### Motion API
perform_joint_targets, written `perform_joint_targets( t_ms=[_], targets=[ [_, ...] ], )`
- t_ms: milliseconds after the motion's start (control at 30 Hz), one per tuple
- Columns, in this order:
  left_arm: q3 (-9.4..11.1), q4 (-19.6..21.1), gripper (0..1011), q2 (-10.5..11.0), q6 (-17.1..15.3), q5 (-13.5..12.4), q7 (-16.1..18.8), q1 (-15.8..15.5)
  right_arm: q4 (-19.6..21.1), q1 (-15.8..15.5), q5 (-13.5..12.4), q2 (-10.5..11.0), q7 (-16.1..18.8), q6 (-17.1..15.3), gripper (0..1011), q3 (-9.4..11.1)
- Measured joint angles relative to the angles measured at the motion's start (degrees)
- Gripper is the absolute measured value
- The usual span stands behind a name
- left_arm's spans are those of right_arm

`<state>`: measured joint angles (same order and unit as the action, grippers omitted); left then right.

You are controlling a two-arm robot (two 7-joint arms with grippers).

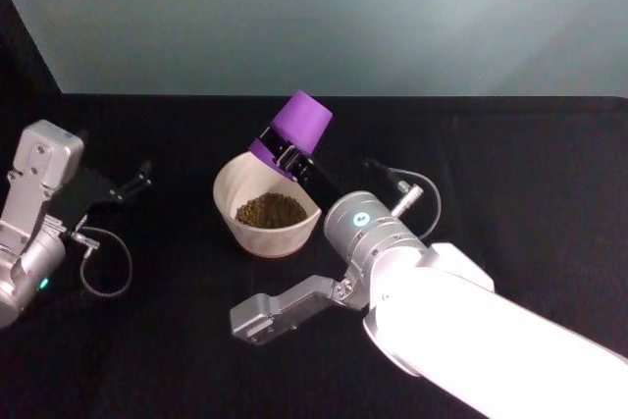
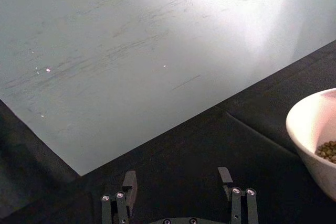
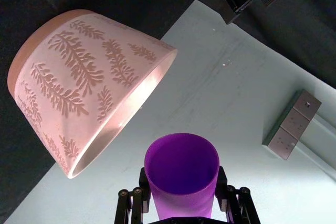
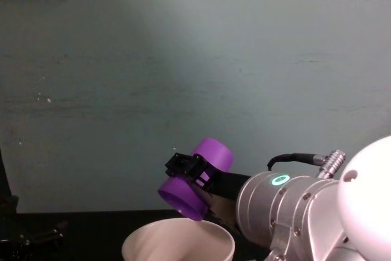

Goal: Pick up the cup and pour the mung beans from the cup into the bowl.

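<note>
Item: cup, purple, tipped mouth-down over the bowl's rim at its 1 o'clock edge, clamped by the right gripper. We see mung beans heaped inside the bowl (cup interior looks empty). Left gripper released, fingers apart, parked at the bowl's 9 o'clock.

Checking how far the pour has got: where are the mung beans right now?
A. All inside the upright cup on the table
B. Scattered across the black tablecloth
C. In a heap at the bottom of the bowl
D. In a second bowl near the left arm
C: the head view shows a brown-green heap inside the bowl, while the right gripper holds the cup tipped mouth-down over its rim, and the cup's inside looks empty in the right wrist view.
</note>
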<state>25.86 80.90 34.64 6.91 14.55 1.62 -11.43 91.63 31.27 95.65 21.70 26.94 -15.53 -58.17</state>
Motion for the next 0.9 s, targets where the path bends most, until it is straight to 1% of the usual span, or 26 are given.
perform_joint_targets(
  t_ms=[200, 233, 267, 333, 367, 467, 500, 567, 633, 667, 700, 733, 767, 800, 900],
  targets=[
    [0.00, 0.00, 1000, 0.00, 0.00, 0.00, 0.00, 0.00, 0.41, -0.62, -1.32, -0.16, -0.44, 0.04, 723, 0.89],
    [0.00, 0.00, 1000, 0.00, 0.00, 0.00, 0.00, 0.00, 0.57, -0.79, -1.92, -0.17, -0.69, 0.12, 723, 1.20],
    [0.00, 0.00, 1000, 0.00, 0.00, 0.00, 0.00, 0.00, 0.91, -1.21, -3.18, -0.17, -1.29, 0.17, 723, 1.99],
    [0.00, 0.00, 1000, 0.00, 0.00, 0.00, 0.00, 0.00, 1.23, -1.70, -4.45, -0.13, -1.94, 0.14, 722, 2.82],
    [0.00, 0.00, 1000, 0.00, 0.00, 0.00, 0.00, 0.00, 1.59, -2.20, -5.89, -0.08, -2.77, 0.07, 722, 3.80],
    [0.00, 0.00, 1000, 0.00, 0.00, 0.00, 0.00, 0.00, 2.11, -2.97, -8.27, 0.00, -4.05, 0.07, 722, 5.23],
    [0.00, 0.00, 1000, 0.00, 0.00, 0.00, 0.00, 0.00, 2.45, -3.60, -10.41, 0.05, -5.19, 0.10, 723, 6.41],
    [0.00, 0.00, 1000, 0.00, 0.00, 0.00, 0.00, 0.00, 2.79, -4.20, -12.48, 0.07, -6.18, 0.23, 722, 7.54],
    [0.00, 0.00, 1000, 0.00, 0.00, 0.00, 0.00, 0.00, 3.39, -5.58, -17.38, -0.12, -8.18, 0.85, 723, 10.31],
    [0.00, 0.00, 1000, 0.00, 0.00, 0.00, 0.00, 0.00, 3.39, -5.58, -17.38, -0.12, -8.18, 0.85, 722, 10.31],
    [0.00, 0.00, 1000, 0.00, 0.00, 0.00, 0.00, 0.00, 3.51, -5.83, -18.40, -0.19, -8.49, 1.02, 722, 10.90],
    [0.00, 0.00, 1000, 0.00, 0.00, 0.00, 0.00, 0.00, 3.79, -6.50, -21.15, -0.39, -9.20, 1.46, 723, 12.51],
    [0.00, 0.00, 1000, 0.00, 0.00, 0.00, 0.00, 0.00, 3.89, -6.75, -22.11, -0.46, -9.37, 1.59, 723, 13.06],
    [0.00, 0.00, 1000, 0.00, 0.00, 0.00, 0.00, 0.00, 4.11, -7.33, -24.51, -0.65, -9.85, 1.99, 723, 14.45],
    [0.00, 0.00, 1000, 0.00, 0.00, 0.00, 0.00, 0.00, 4.37, -7.99, -27.65, -0.91, -10.44, 2.48, 722, 16.45]
  ],
)
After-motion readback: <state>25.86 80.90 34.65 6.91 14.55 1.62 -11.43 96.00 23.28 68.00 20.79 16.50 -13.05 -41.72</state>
